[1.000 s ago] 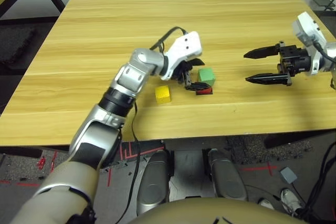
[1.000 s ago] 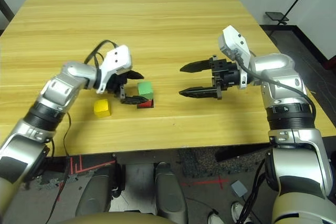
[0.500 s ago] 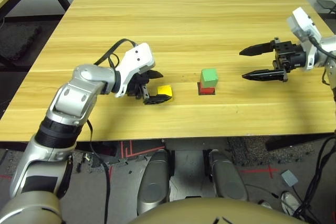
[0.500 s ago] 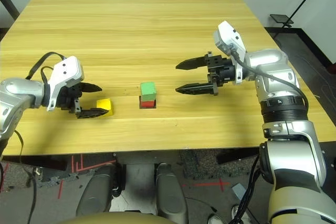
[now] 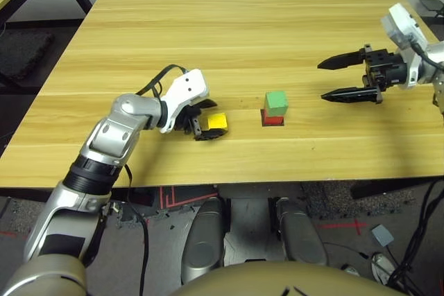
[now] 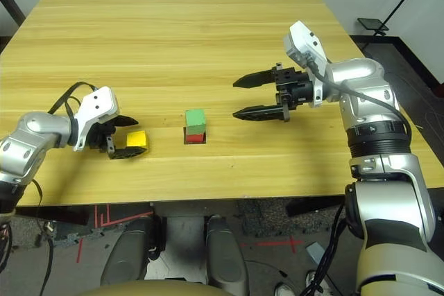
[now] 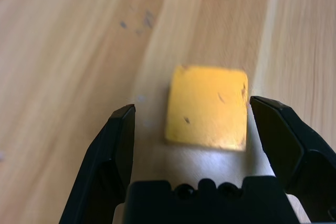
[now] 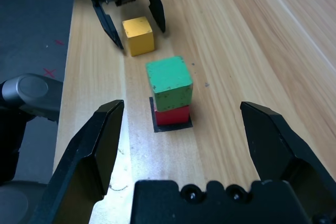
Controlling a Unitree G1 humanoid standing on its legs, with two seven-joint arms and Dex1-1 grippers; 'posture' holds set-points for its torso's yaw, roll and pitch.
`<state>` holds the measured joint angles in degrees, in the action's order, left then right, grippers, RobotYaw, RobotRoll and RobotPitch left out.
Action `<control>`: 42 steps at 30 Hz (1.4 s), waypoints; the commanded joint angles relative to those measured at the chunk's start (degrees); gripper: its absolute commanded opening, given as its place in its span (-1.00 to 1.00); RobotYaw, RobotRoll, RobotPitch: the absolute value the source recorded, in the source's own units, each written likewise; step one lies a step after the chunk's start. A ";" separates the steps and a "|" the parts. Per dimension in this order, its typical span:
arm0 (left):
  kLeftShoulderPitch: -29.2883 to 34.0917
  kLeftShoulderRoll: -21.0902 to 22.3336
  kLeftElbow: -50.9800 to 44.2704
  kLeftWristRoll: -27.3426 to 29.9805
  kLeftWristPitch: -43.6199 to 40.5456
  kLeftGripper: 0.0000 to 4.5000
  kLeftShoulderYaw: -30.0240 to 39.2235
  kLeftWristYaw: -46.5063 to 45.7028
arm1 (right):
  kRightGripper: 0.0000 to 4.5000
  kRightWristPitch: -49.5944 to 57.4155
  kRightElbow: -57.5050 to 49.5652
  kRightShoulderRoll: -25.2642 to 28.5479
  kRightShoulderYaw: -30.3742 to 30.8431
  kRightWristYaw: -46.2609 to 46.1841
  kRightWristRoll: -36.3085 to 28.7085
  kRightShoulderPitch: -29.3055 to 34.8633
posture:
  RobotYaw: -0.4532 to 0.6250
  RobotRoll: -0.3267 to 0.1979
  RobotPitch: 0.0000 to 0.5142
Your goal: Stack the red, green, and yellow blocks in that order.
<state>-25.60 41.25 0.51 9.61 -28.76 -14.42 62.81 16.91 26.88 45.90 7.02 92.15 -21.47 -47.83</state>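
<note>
The green block sits on top of the red block, which rests on a flat black square marker near the table's front middle. To their left the yellow block lies alone on the wood. My left gripper is open and low at the table, one finger on each side of the yellow block with small gaps showing. My right gripper hovers open and empty to the right of the stack, pointing toward it.
The wooden table stretches far behind the blocks. Its front edge runs close below the blocks. A black cable loops from my left wrist.
My left gripper left the green-on-red stack and moved left and down so its open fingers now straddle the yellow block. The right gripper barely shifted.
</note>
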 commanded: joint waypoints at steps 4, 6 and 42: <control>-0.01 -0.26 1.53 -0.36 -0.48 0.25 0.45 -0.40 | 1.00 0.65 -1.47 -0.09 -0.23 0.35 -0.29 1.34 | 0.18 0.07 -0.50; -2.41 -0.85 -0.69 1.39 -2.98 -0.09 1.96 -0.78 | 1.00 0.49 -1.24 -0.18 -0.35 0.35 -0.22 1.44 | 0.19 0.10 -0.51; -27.30 -12.82 -0.36 3.92 -18.12 -0.15 -10.35 -3.07 | 1.00 3.72 -8.37 0.91 -4.30 -0.89 -0.78 9.78 | 0.08 0.37 -0.42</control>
<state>-53.19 28.76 0.14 14.09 -47.13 -23.81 59.66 20.33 19.63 46.25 3.61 91.42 -21.58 -38.98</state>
